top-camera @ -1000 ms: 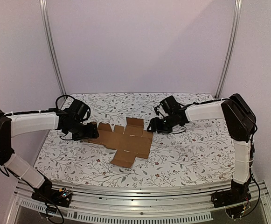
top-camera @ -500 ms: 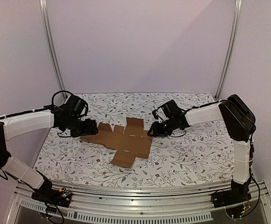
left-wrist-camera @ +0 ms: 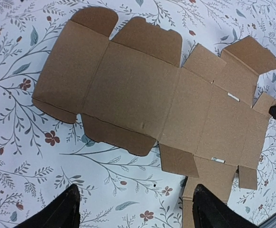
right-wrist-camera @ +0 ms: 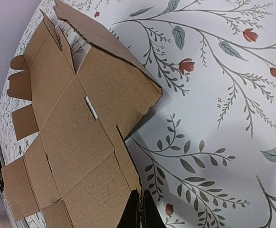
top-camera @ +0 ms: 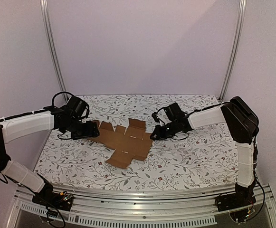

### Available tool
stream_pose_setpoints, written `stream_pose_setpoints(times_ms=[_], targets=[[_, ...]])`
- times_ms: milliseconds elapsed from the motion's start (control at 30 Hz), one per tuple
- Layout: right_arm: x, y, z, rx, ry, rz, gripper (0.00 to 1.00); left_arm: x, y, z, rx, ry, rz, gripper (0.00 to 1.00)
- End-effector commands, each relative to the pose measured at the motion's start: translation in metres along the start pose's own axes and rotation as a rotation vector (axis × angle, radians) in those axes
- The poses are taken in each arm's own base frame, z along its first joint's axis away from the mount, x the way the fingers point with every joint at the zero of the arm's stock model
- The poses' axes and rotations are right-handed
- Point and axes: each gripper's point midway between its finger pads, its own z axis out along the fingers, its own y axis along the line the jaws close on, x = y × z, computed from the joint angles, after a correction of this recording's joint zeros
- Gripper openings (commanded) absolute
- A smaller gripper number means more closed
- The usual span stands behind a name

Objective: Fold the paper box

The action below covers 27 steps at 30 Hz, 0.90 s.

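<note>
Cardboard is lying unfolded in the middle of the counter [top-camera: 190, 161] in the top view. This is the paper box [top-camera: 126, 142], a flat die-cut sheet whose long axis is running left to right between the two arms. The left hand [top-camera: 92, 130] is hovering at the sheet's left end. The right hand [top-camera: 153, 135] is sitting low at its right edge, so each arm is nearest its own end and the body of the sheet is lying inward from both.

From the left wrist, the paper box [left-wrist-camera: 142, 95] is spreading across the floral counter [left-wrist-camera: 23, 156] ahead of the left hand [left-wrist-camera: 135, 202]. Every panel and tab is lying open. The two dark fingers [left-wrist-camera: 64, 213] are standing wide apart with only printed cloth between them, so this hand is holding nothing.

From the right wrist, the right hand [right-wrist-camera: 140, 209] is showing its fingers pressed fully together. They are meeting exactly where a side flap of the paper box [right-wrist-camera: 76, 128] is ending, and they appear to be pinching that thin edge. The edge beside them is riding slightly above the counter [right-wrist-camera: 223, 142] and casting a shadow beneath. The sheet is stretching away from this hand towards the left, so lifting this flap over the crease looks like the next move.
</note>
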Motion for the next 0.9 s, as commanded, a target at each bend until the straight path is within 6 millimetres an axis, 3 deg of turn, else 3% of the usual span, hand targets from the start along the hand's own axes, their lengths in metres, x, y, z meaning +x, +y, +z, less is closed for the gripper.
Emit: stream_pose_setpoints(times_ms=[0, 100, 367, 533, 767, 867], targets=[[0.012, 0.003, -0.008, -0.051, 0.047, -0.073, 0.00, -0.007, -0.006, -0.015, 0.009, -0.019, 0.027, 0.80], [0.015, 0.010, -0.023, -0.082, 0.101, -0.128, 0.00, -0.011, -0.008, -0.020, 0.013, -0.025, 0.043, 0.80], [0.048, 0.012, -0.064, -0.061, 0.353, -0.346, 0.00, -0.022, -0.023, -0.029, 0.065, -0.028, 0.079, 0.80], [0.057, 0.020, -0.084, -0.113, 0.479, -0.477, 0.00, -0.026, -0.050, -0.031, 0.121, -0.011, 0.172, 0.80], [0.073, 0.023, -0.099, -0.228, 0.617, -0.685, 0.07, -0.029, -0.080, -0.024, 0.151, 0.005, 0.273, 0.80], [0.065, 0.023, -0.104, -0.218, 0.618, -0.749, 0.10, -0.027, -0.086, -0.019, 0.152, 0.013, 0.291, 0.80]])
